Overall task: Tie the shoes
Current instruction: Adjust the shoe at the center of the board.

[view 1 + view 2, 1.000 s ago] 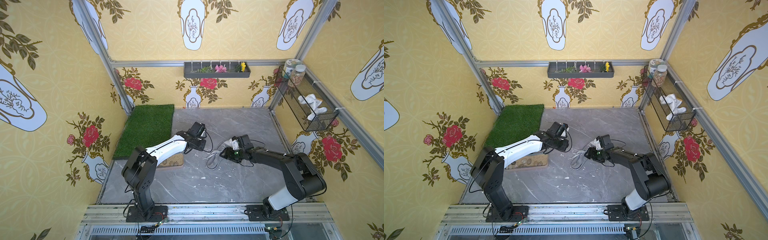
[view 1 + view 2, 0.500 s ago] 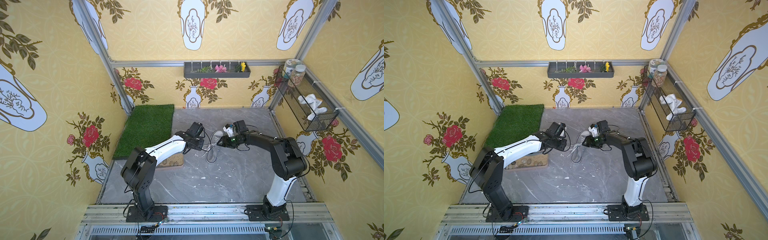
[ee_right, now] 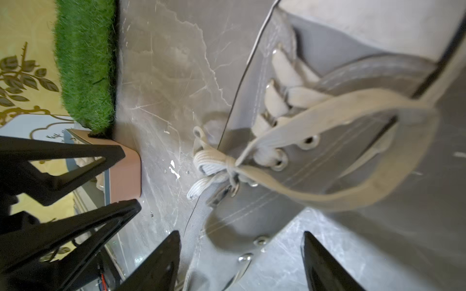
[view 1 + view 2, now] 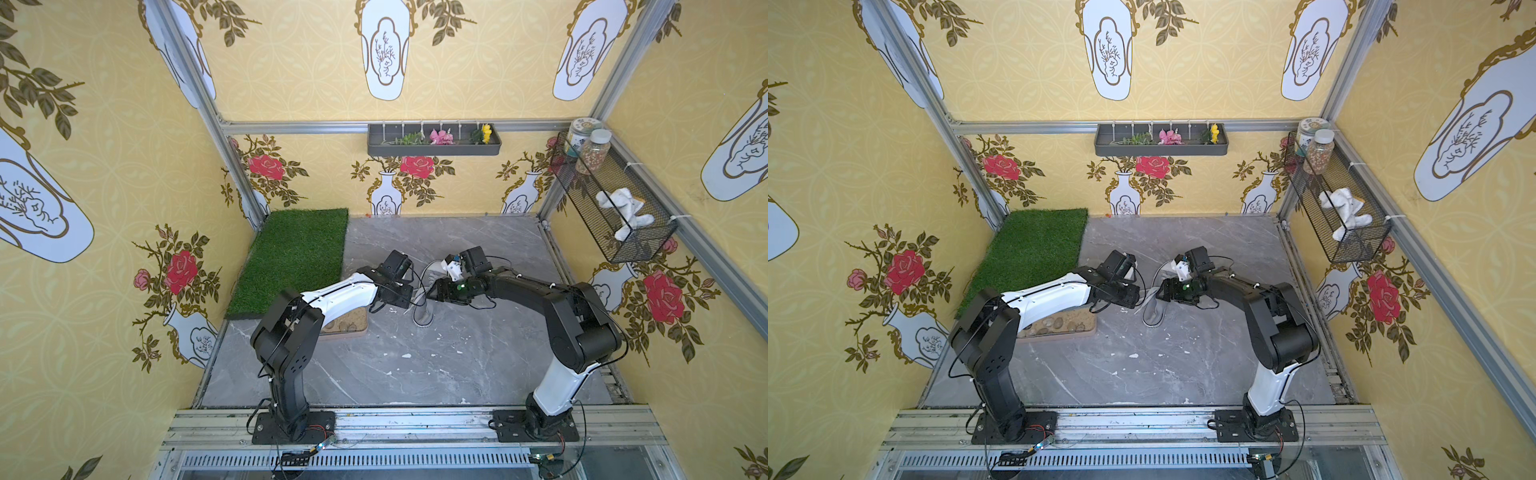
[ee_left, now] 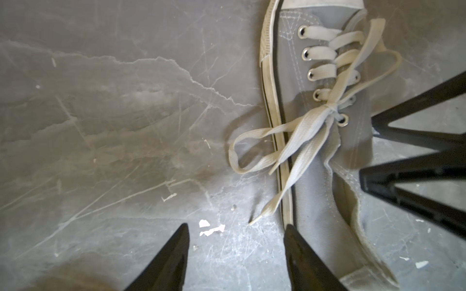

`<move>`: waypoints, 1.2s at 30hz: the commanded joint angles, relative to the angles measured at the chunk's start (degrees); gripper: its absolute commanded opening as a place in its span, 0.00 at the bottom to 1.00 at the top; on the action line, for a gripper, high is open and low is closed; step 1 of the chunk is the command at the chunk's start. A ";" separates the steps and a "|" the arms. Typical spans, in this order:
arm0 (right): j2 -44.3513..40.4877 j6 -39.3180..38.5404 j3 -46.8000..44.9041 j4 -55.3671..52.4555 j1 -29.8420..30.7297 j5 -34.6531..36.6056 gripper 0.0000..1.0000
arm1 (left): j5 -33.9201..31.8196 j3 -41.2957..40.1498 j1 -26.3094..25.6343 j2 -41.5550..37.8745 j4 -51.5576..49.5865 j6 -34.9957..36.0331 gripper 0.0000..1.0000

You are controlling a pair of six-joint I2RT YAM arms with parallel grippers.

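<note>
Midway across the grey marble surface [image 4: 415, 374], between the two arms, lies the grey sneaker [image 4: 424, 313], upright on its sole and partly hidden under both wrists. Its laces [image 5: 320, 73] meet in a small knot [image 5: 330, 108]; one loop [image 5: 237, 156] droops over the white sole rim onto the surface, another arcs over the far side, and a loose tip [image 5: 254, 220] rests just beside the sole. The left fingers [image 5: 174, 259] stand spread apart, holding nothing, over bare surface. The right fingers [image 3: 161, 262] stand wide, straddling the sneaker's side without gripping it. A tan pebble tray [image 4: 1059, 333] sits under the left arm, beside the grass mat [image 4: 295, 257].
</note>
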 commanded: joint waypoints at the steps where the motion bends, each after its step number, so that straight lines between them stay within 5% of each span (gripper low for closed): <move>1: -1.03 1.28 0.47 -1.99 2.23 7.94 0.78 | -3.66 -1.20 0.30 -1.09 1.05 0.30 0.65; 7: 0.67 -0.81 2.98 -6.85 5.89 17.59 0.77 | -2.89 -1.35 0.59 -0.83 1.01 0.31 0.66; 13: 1.40 -2.45 3.09 -7.51 5.88 16.74 0.70 | -3.05 -1.29 0.59 -0.67 0.32 0.66 0.67; 26: -3.02 -8.92 -1.20 -7.41 4.00 11.10 0.24 | -3.86 -1.57 0.64 -0.73 -0.12 1.21 0.67; 36: -5.78 -7.50 -5.84 -3.22 4.06 4.27 0.13 | -4.30 -2.33 0.59 -1.14 -0.02 0.94 0.67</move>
